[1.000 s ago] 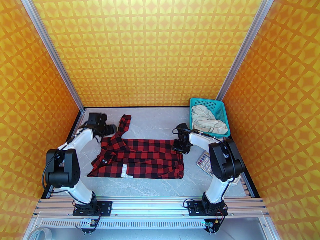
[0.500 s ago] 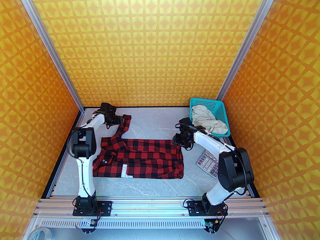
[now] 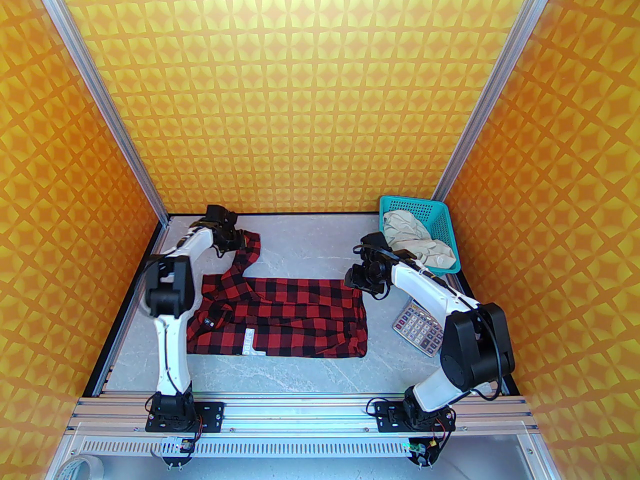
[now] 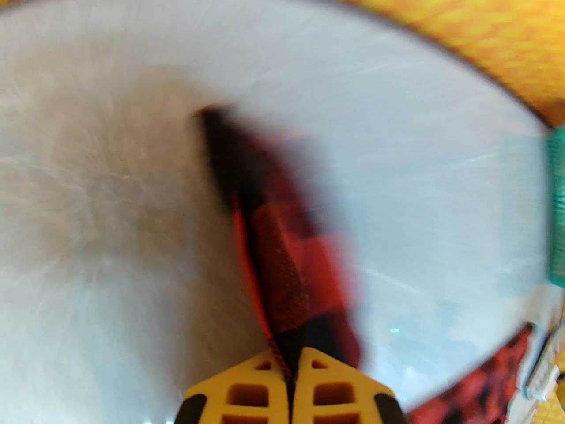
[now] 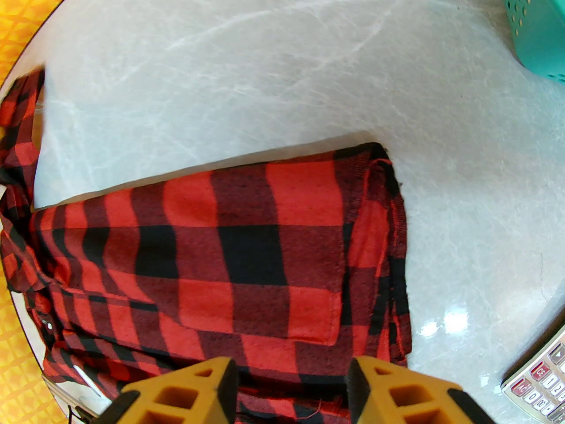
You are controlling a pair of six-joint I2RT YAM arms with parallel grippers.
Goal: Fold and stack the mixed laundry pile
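Observation:
The red-and-black check shirt [image 3: 280,318] lies spread across the middle of the table, white lettering near its front hem. One sleeve [image 3: 250,250] runs toward the back left. My left gripper [image 3: 239,240] is shut on that sleeve [image 4: 282,254], the cloth pinched between the yellow fingers [image 4: 247,391]; that view is blurred. My right gripper [image 3: 361,284] hovers open over the shirt's right edge [image 5: 371,219], its fingers [image 5: 207,387] apart with cloth beneath them. The cream garment [image 3: 417,245] lies crumpled in the basket.
A teal perforated basket [image 3: 440,223] stands at the back right corner, its wall [image 5: 536,20] close to the right gripper. A grey calculator [image 3: 417,328] lies on the table right of the shirt, its corner [image 5: 540,382] near the right fingers.
The left arm reached farther back and closed on the sleeve end. The right arm rose a little and shifted back from the shirt's right edge.

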